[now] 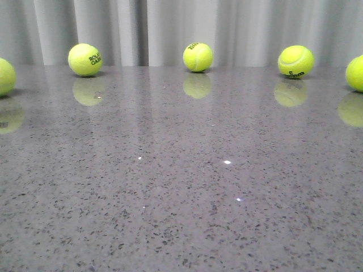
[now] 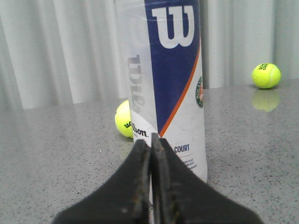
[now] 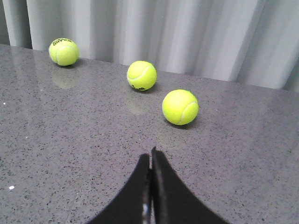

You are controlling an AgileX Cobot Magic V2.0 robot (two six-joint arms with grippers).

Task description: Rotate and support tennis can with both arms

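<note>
- My left claw (image 2: 150, 144) is pressed closed, fingers together, with nothing between them; it sits low over the grey table (image 2: 56, 154).
- Straight ahead of that claw, just beyond its tips, the tennis can (image 2: 163, 79) stands upright on the table. Its long axis runs vertical, with the white logo panel facing the camera. I cannot tell whether the tips touch the can's wall.
- Behind the can, partly hidden by its left edge, lies one ball (image 2: 123, 119); a second ball (image 2: 266, 75) rests well apart near the curtain (image 2: 56, 46).
- My right claw (image 3: 150, 156) is also closed and empty. Its wrist view shows only bare table and three balls (image 3: 180, 107) ahead, no can.
- The front view shows a row of balls (image 1: 198, 56) along the far edge, with neither can nor arms in sight.
- Judgement: the left arm is the nearer one. It must open before it can take the can's wall, and the right arm must first be brought round to find the can.
</note>
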